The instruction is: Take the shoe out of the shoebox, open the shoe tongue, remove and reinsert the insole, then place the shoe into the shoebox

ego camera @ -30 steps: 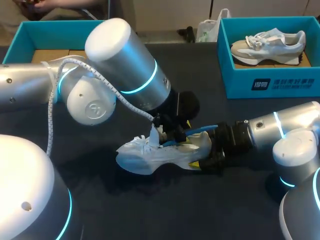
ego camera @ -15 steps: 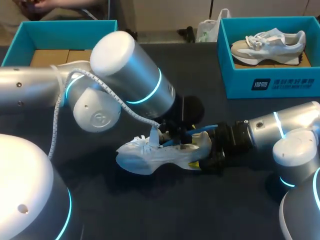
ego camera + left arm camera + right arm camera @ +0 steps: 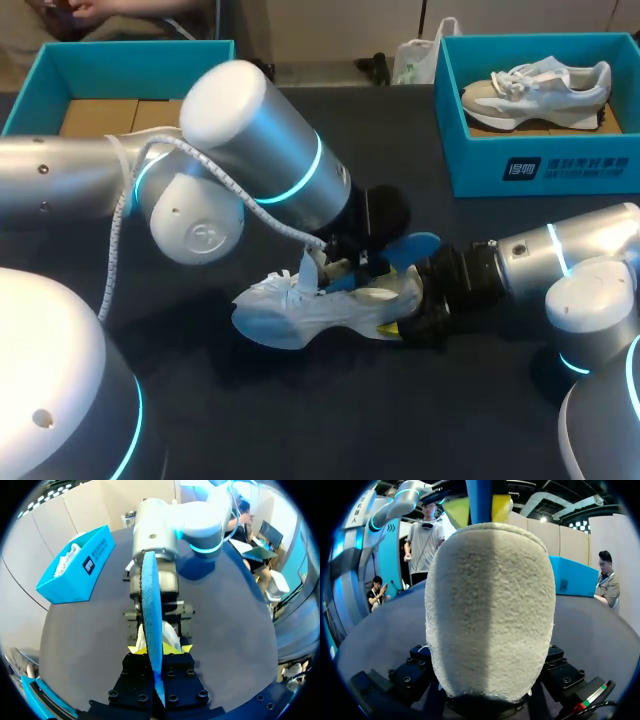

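the shoe point(image 3: 300, 310) lies well outside the shoebox point(image 3: 540, 165), heel clamped in the right gripper point(image 3: 405, 318), the left gripper point(image 3: 161, 650) pinched on the blue insole point(image 3: 410, 247) sticking up from it.

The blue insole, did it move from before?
Yes. The flat blue foam insole, pinched by the left end effector, has lifted a little, up and away from the white lace-up shoe, which has stayed put.

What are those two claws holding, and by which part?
The left gripper pinches the blue insole by its faces, partway along; the right gripper clamps the white shoe by its heel.
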### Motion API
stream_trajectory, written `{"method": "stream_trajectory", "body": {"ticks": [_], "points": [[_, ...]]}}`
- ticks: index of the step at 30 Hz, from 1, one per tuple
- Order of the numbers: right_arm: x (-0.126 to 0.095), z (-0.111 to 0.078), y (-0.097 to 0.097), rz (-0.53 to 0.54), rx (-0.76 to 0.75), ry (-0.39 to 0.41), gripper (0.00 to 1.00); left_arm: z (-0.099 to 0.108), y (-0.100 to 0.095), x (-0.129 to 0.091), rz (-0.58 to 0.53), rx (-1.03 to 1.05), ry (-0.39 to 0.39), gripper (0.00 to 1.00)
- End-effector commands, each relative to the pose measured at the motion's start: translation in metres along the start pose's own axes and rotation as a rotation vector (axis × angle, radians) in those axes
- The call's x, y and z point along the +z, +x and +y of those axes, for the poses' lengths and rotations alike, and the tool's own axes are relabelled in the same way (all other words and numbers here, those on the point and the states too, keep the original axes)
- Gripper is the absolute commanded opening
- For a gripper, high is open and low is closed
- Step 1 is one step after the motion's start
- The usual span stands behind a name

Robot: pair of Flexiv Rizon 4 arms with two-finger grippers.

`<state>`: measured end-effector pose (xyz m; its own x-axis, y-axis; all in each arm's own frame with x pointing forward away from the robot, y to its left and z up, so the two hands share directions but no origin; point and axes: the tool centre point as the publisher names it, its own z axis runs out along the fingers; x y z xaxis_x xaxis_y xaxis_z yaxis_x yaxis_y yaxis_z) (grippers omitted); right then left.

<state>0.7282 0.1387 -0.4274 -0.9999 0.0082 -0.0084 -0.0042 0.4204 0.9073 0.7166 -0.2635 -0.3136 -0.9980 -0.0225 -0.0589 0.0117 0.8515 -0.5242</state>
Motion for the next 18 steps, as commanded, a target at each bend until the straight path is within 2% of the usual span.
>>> {"method": "stream_trajectory", "body": {"ticks": [1,6,12,18], "points": [[0.006,-0.004,-0.002,0.001,0.001,0.008,0.0,0.001,0.0,-0.021,0.028,-0.004,0.029,0.0],[0.006,-0.004,-0.002,0.001,0.001,0.008,0.0,-0.021,0.001,-0.039,0.064,-0.033,0.04,0.0],[0.006,-0.004,-0.002,0.001,0.001,0.008,0.0,-0.04,0.006,-0.065,0.177,-0.054,0.045,0.0],[0.006,-0.004,-0.002,0.001,0.001,0.008,0.0,-0.058,0.009,-0.095,0.266,-0.073,0.087,0.0]]}}
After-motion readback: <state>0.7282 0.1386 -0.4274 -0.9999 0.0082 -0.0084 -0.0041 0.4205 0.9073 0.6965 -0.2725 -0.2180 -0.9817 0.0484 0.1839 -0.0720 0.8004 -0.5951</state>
